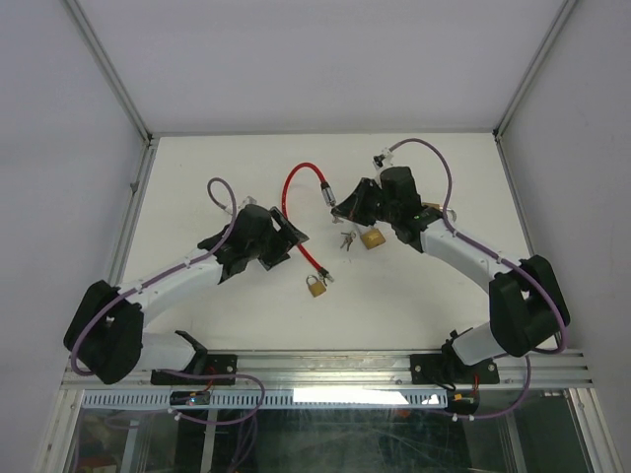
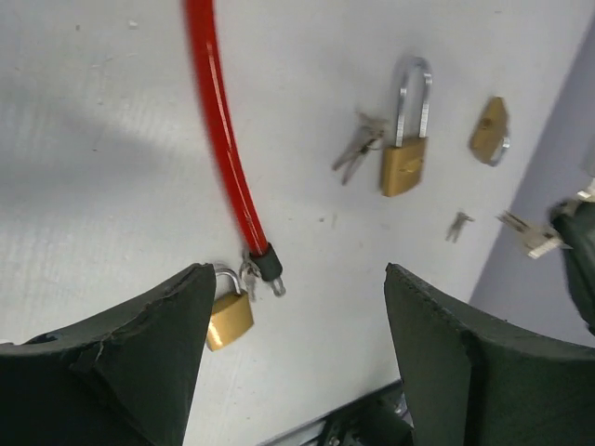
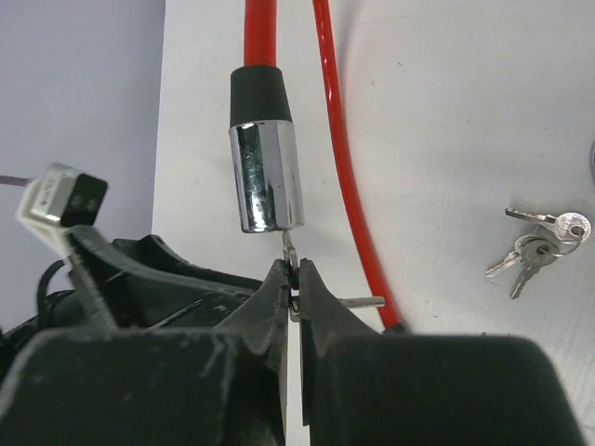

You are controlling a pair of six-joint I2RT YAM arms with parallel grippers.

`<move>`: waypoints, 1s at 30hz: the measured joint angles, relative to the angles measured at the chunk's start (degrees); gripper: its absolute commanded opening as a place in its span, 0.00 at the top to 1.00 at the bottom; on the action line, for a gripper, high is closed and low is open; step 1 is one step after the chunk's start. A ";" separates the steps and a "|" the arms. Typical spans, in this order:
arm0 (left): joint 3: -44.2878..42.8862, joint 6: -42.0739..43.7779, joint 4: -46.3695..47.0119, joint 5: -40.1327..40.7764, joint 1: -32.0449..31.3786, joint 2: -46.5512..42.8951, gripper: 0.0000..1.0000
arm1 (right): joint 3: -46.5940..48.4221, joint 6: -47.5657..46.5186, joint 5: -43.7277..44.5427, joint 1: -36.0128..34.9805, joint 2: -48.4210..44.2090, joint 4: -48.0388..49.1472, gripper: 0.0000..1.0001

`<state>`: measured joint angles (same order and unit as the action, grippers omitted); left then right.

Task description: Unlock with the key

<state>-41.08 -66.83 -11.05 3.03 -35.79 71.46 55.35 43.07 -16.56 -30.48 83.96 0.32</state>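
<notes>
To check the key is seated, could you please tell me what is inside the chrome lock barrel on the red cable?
A key, pinched in the right gripper, enters the chrome lock barrel; its blade inside is hidden, depth unknown.

No legible text or markings

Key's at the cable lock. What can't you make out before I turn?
- Right wrist: how deep the key sits is hidden inside the chrome lock barrel; its head is covered by the right gripper.
- Top view: that key is too small to see.
- Left wrist: brass padlock partly hidden behind a finger of the left gripper.
</notes>
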 measured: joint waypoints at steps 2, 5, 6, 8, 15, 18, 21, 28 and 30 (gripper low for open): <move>-2.34 -0.09 -2.80 0.02 0.02 4.57 0.26 | -0.11 0.39 0.11 0.31 0.00 -0.33 1.00; -7.17 0.02 -5.86 -0.09 0.00 12.37 0.27 | -0.20 0.63 0.11 0.35 0.00 -0.44 1.00; -8.76 0.09 -6.47 -0.09 0.00 14.86 0.28 | -0.24 0.68 0.13 0.35 0.00 -0.44 1.00; -11.13 0.22 -7.39 -0.09 0.02 18.73 0.29 | -0.46 0.76 0.24 0.35 -0.07 -0.46 1.00; -17.70 1.53 -11.06 -0.92 0.22 28.30 0.44 | -0.79 0.76 0.74 0.57 -0.55 -0.66 1.00; -18.78 1.66 -11.04 -1.53 0.24 29.75 0.59 | -0.79 0.76 0.72 0.81 -0.74 -0.63 1.00; -19.30 1.97 -11.52 -1.53 0.24 30.58 0.75 | -0.79 0.76 0.72 1.03 -0.79 -0.63 1.00; -21.59 3.76 -15.13 0.94 0.39 31.41 1.00 | -0.72 0.26 0.66 1.70 -0.79 -1.05 1.00; -22.21 4.79 -16.31 2.05 0.83 31.41 1.00 | -0.59 -0.02 0.66 1.90 -0.87 -1.57 1.00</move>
<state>-63.29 -62.04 -27.35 5.08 -34.96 102.87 54.76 43.05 -15.90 -28.58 83.09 -1.26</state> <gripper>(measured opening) 0.022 0.025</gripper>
